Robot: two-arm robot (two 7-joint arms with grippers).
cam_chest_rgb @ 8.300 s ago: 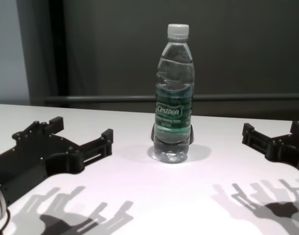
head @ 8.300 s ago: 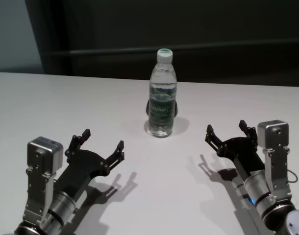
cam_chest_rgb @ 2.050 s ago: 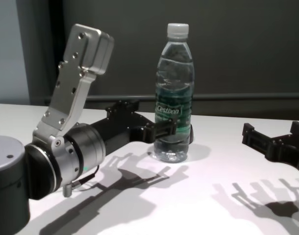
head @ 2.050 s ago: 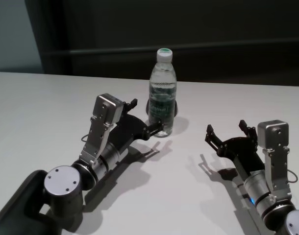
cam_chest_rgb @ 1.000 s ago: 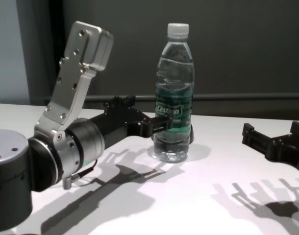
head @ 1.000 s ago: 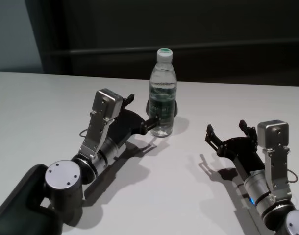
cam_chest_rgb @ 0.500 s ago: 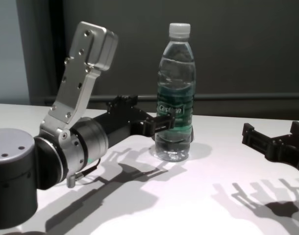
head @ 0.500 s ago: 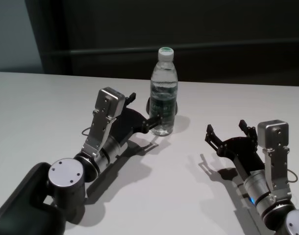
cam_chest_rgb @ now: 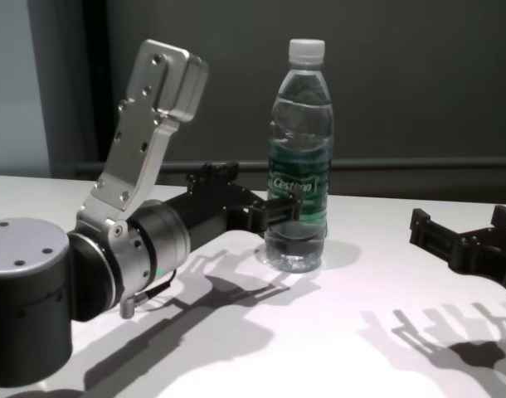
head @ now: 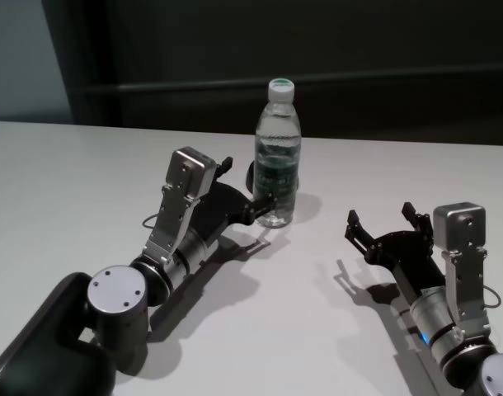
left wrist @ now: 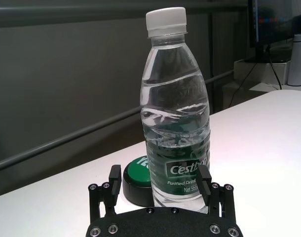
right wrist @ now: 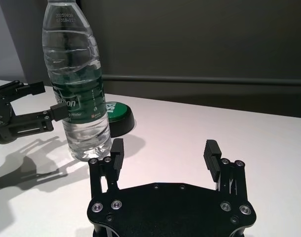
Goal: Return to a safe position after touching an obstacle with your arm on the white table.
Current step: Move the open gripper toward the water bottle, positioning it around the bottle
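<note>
Light fell from above and somewhat in front of the robot, leaving the white tabletop (head: 86, 173) bright and the wall (head: 359, 49) behind it dim. Several overlapping, hard-edged shadows of the left gripper (cam_chest_rgb: 253, 209) and right gripper (cam_chest_rgb: 464, 234) spread across the tabletop. The bottle (left wrist: 175, 131) showed soft highlights. The far background in the left wrist view looked slightly soft.

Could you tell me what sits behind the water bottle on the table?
A low round green-topped puck sits right behind the water bottle on the white table. The bottle covers part of it, so its lettering can only partly be read.
</note>
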